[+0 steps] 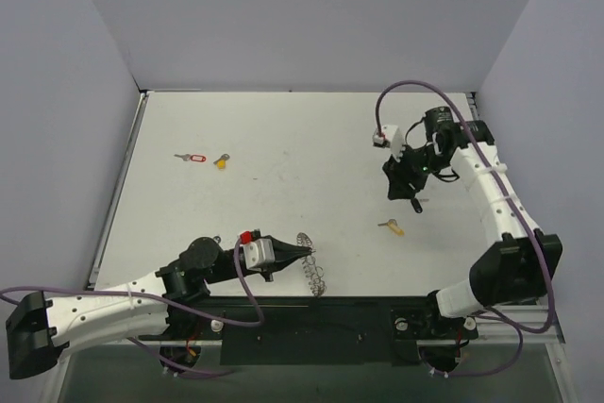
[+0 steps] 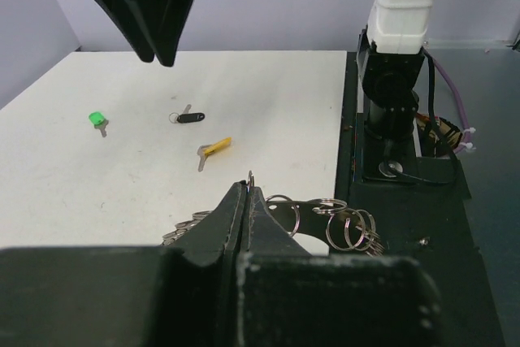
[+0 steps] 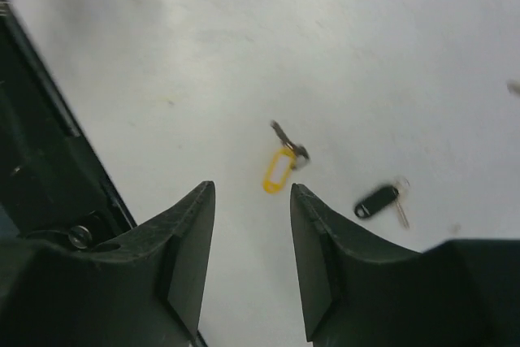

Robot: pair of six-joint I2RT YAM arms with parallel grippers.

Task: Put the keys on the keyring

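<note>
White tabletop (image 1: 283, 129) between lilac walls. Left gripper (image 2: 248, 197) is clamped tight on the keyring (image 2: 345, 227) at the near edge. Right gripper (image 3: 252, 193) hangs above the table, jaws parted and holding nothing. A yellow key (image 3: 279, 170) lies in line with the gap, a black key (image 3: 375, 201) near it. Green key (image 2: 96, 119) lies near these, while the red key (image 1: 193, 158) and orange key (image 1: 222, 162) lie well apart.

Part of keyring (image 2: 348, 217) hidden behind left claw (image 2: 248, 188), blurred speck (image 3: 513, 85) cut off at right wrist view's edge
</note>
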